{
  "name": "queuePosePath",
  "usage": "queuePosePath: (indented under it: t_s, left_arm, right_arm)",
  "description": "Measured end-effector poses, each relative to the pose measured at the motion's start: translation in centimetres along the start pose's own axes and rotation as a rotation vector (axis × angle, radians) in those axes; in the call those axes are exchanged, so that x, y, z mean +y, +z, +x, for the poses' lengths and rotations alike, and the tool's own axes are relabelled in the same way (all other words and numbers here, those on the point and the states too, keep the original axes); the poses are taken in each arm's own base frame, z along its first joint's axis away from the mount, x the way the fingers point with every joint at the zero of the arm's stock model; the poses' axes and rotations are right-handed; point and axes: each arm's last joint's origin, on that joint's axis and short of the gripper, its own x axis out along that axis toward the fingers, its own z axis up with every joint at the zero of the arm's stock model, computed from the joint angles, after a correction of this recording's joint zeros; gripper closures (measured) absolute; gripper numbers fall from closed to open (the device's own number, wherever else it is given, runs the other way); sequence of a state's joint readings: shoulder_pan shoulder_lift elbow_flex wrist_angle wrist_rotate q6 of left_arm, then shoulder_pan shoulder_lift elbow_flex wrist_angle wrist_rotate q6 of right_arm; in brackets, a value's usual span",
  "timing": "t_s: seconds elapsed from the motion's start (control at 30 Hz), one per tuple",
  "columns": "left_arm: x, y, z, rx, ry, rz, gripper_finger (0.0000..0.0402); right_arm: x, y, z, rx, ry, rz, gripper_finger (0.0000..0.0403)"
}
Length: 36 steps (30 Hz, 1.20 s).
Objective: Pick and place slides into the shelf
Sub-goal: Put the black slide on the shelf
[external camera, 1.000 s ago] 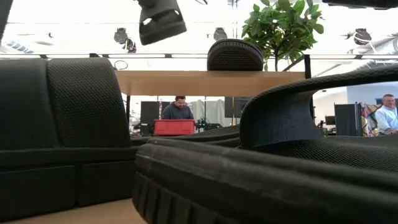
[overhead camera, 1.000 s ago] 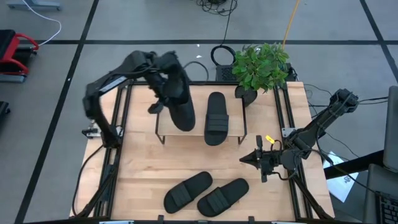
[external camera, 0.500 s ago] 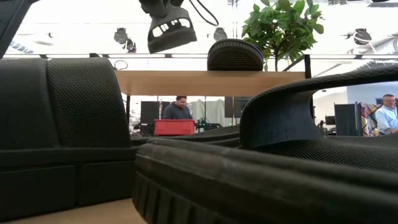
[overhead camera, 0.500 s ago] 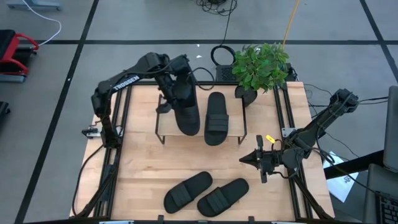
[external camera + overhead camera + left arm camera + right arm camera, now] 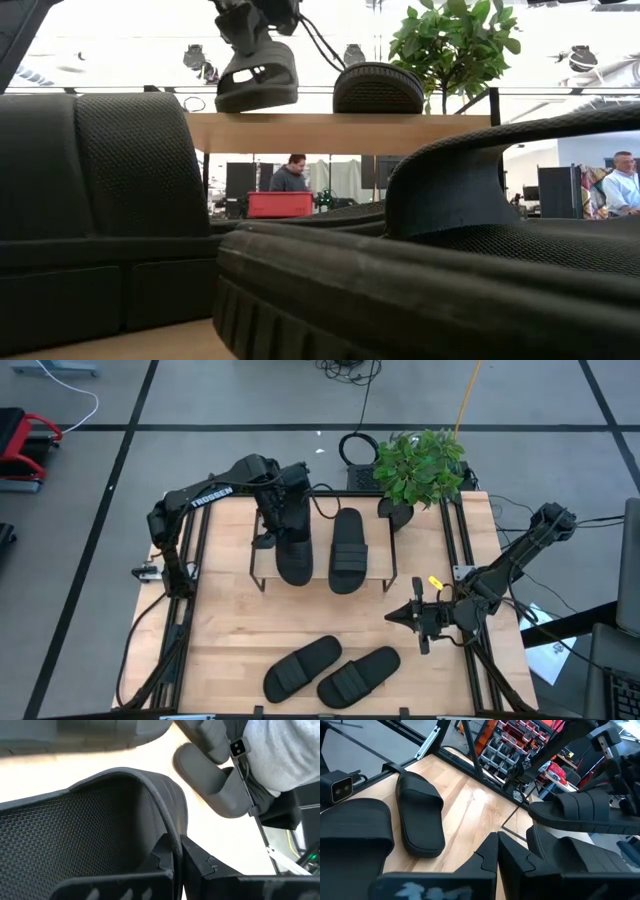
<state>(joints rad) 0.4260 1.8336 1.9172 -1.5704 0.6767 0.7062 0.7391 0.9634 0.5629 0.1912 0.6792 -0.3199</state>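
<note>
Lowered onto shelf (image 5: pixel 378 575) — left jaws' (image 5: pixel 283 510) slide (image 5: pixel 293 558).

Left gripper (image 5: pixel 283 530) lowered — fingers clamped, right gripper (image 5: pixel 400 617) idle

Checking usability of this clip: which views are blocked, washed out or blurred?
Low view: two slides right at the lens fill most of the frame, and the background is blown out bright. Left wrist view: the held slide is very close and the top edge is soft. High view: evenly lit, with the shelf and left hand clear.
</note>
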Motion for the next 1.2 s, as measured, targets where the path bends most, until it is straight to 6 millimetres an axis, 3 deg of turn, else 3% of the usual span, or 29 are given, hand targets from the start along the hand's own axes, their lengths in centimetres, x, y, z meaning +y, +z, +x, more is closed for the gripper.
queuePosePath:
  t_s: [0.5, 0.77, 1.2]
  left_arm:
    - [0.54, 0.27, 0.39, 0.042, 0.114, 0.028, 0.0384]
    - [0.73, 0.61, 0.6, 0.082, 0.213, 0.033, 0.0327]
    - [1.0, 0.69, 0.55, 0.094, 0.287, -0.065, 0.0195]
  right_arm:
    - [-0.06, 0.18, 0.0, -0.016, -0.005, 0.007, 0.0403]
    - [-0.06, 0.18, -0.01, -0.016, -0.005, 0.008, 0.0403]
    - [-0.06, 0.18, 0.0, -0.016, -0.005, 0.018, 0.0403]
